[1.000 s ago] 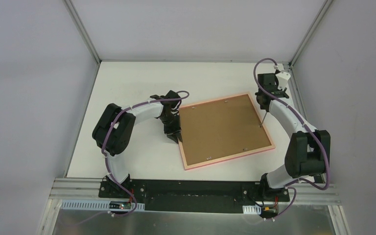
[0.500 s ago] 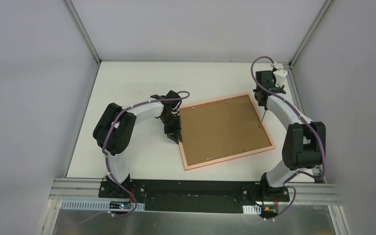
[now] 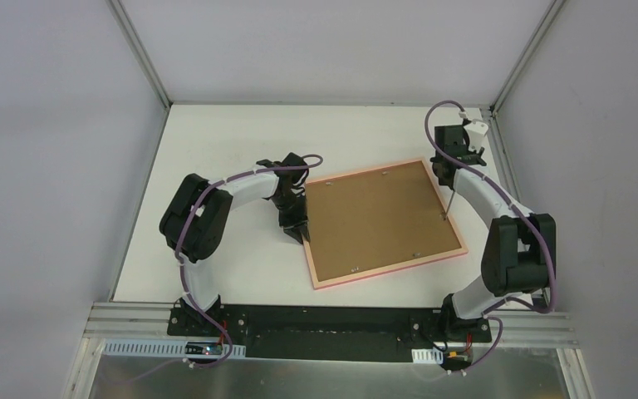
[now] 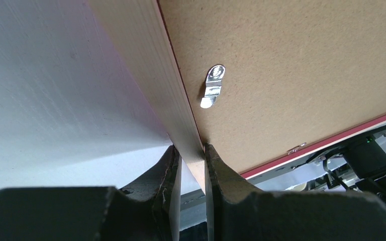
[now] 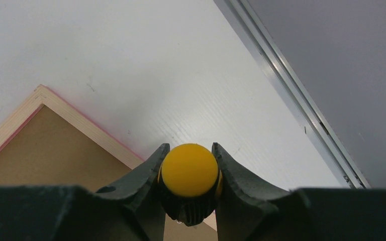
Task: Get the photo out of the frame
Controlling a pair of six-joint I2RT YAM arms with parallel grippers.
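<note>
Left: the left jaws are clamped on the left rail of the frame (image 3: 389,265), which lies face down on the surface (image 3: 216,141).

Centre: the backing board (image 3: 378,218) sits inside the frame. The photo is beneath it, print unseen. A retaining clip (image 4: 213,86) lies turned over the board.

Right: the right jaws grip the screwdriver (image 5: 189,170), its tip near the board's right edge.

Assessment: early stage. Clips are to be released; backing and photo are not yet lifted.
</note>
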